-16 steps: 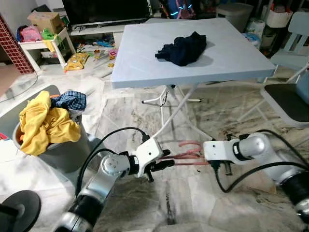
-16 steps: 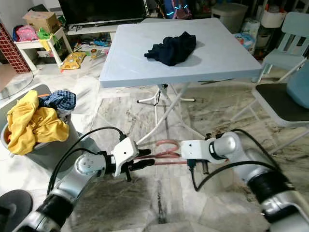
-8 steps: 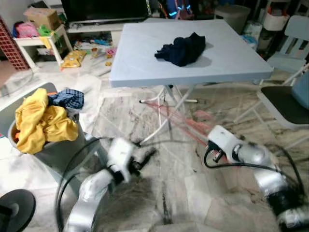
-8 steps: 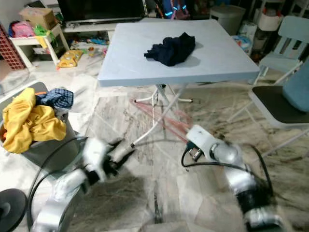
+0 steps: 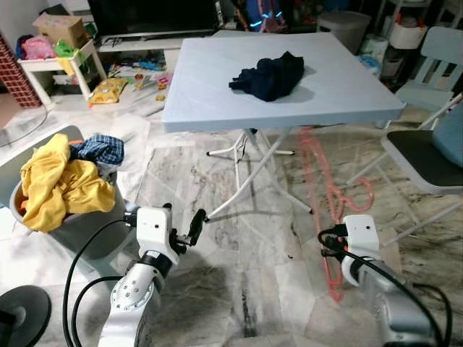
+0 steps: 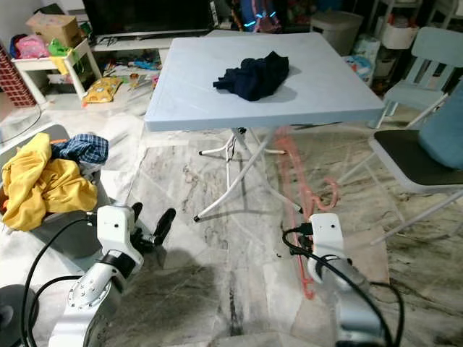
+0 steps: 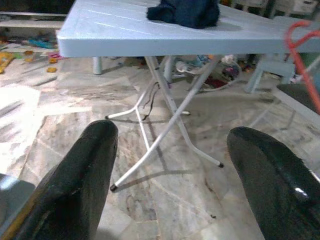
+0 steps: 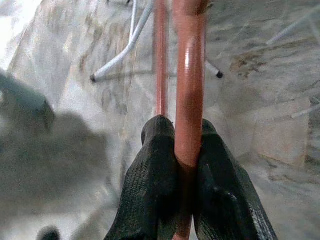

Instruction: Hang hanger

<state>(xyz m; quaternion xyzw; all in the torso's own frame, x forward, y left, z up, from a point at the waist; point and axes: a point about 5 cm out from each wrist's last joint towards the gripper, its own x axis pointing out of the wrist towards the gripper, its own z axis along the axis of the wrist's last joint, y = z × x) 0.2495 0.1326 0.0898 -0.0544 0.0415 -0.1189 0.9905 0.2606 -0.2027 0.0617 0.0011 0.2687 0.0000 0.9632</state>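
Observation:
A pink-red hanger (image 5: 323,181), blurred by motion, stands roughly upright at the right, reaching from the floor up toward the table edge. My right gripper (image 8: 180,150) is shut on its bar, low over the marble floor near the chair; the two fingers pinch the red rod from both sides. My left gripper (image 7: 170,135) is open with nothing between its fingers (image 5: 195,223), low at the left beside the laundry basket and pointing toward the table legs. The hanger's red curve (image 7: 300,40) shows far off beside the table in the left wrist view.
A light blue folding table (image 5: 217,87) with a dark garment (image 5: 269,74) stands ahead on white legs. A grey basket (image 5: 94,224) of yellow and checked clothes sits left. A chair (image 5: 434,152) stands right. A black round base (image 5: 22,318) lies at the near left.
One second ago both grippers held the hanger level between them. The left gripper has let go and opened. The right arm has swung the hanger rightward and upright.

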